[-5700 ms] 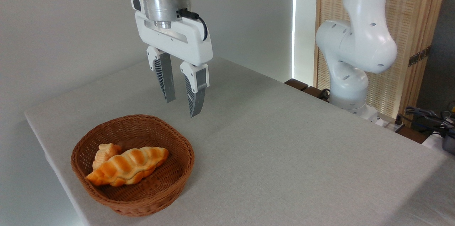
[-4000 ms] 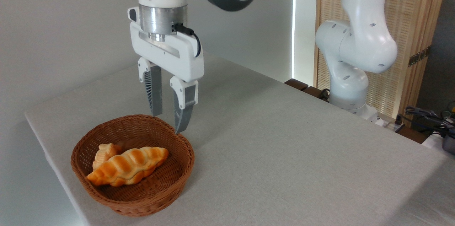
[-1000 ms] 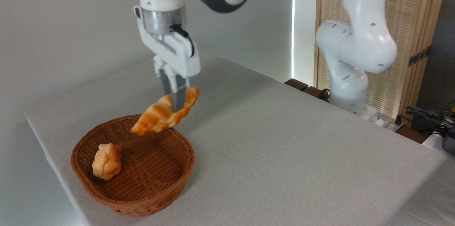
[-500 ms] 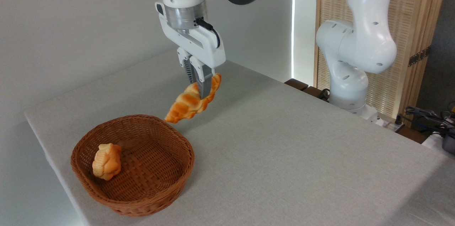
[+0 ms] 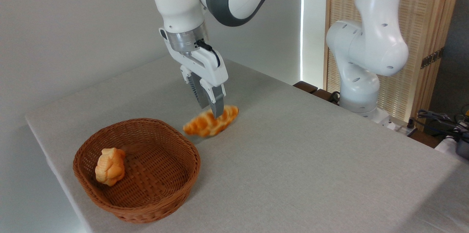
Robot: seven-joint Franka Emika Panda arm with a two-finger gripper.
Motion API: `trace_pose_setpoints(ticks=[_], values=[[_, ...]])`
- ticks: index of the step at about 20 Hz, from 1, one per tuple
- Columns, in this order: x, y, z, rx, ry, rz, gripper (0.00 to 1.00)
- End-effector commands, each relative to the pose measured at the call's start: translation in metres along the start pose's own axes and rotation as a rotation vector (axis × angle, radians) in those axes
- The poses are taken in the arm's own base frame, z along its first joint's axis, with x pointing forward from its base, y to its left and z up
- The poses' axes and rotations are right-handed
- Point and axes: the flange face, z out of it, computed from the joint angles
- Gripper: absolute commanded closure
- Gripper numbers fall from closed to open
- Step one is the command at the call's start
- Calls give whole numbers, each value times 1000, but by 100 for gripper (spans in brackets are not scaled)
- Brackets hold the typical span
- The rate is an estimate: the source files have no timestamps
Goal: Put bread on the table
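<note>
The bread [image 5: 209, 124], a ridged golden-orange loaf, shows blurred and lies nearly flat low over the table [image 5: 300, 152], just right of the basket's far rim. My gripper [image 5: 210, 111] hangs straight above it, tilted, with its grey fingertips at the loaf's top edge. The fingers [image 5: 217, 104] stand a little apart and look sharp while the loaf is smeared, so the loaf seems free of them. I cannot tell whether the loaf touches the cloth.
A round brown wicker basket [image 5: 161, 189] sits at the near left corner with a small knobbly bun [image 5: 110, 166] inside. The arm's white base [image 5: 361, 86] stands at the table's right back edge. Cables [image 5: 441, 119] lie beyond it.
The gripper closed on the bread in the basket, lifted it and carried it right. In the last half second it sank toward the table and the loaf dropped to the fingertips, more level.
</note>
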Motion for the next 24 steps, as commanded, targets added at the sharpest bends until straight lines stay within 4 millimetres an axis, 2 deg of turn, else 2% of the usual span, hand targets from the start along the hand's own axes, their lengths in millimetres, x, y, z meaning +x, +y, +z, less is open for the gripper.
trace_pose_setpoints(ticks=[1,9,13,14,19,21,22,24], values=[[2,-2,-5,24,5,-5,0],[3,-1,-12,32,18,-5,0],[7,-4,-32,58,52,5,0],[9,-10,-40,86,78,4,0],[10,-29,-53,190,150,3,0],[6,-37,-55,196,157,-14,0],[-3,-50,-57,194,161,-30,0],[-9,-57,-64,191,159,32,0]])
